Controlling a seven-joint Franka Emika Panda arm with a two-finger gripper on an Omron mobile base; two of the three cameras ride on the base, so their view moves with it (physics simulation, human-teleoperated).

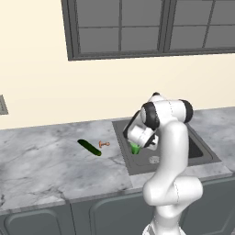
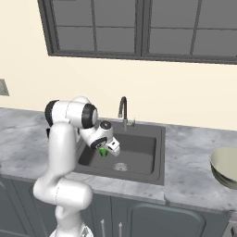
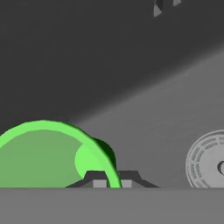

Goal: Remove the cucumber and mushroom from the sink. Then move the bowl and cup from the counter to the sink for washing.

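My gripper (image 3: 112, 181) is down inside the dark grey sink (image 2: 139, 148), shut on the rim of the bright green cup (image 3: 39, 157). The rim passes between the two fingertips, and the cup's mouth faces the hand camera. In the base views the cup (image 1: 135, 148) (image 2: 102, 152) hangs just under the hand, low in the basin's left part. The dark green cucumber (image 1: 89, 147) and the tiny orange-brown mushroom (image 1: 104, 144) lie on the counter (image 1: 46, 160) left of the sink (image 1: 197, 149). The pale bowl (image 2: 225, 166) sits on the counter far right.
A curved faucet (image 2: 122, 111) stands at the sink's back edge. The round drain (image 3: 210, 159) lies in the basin floor to the right of the cup. A window spans the wall above. Dark cabinet doors run below the counter.
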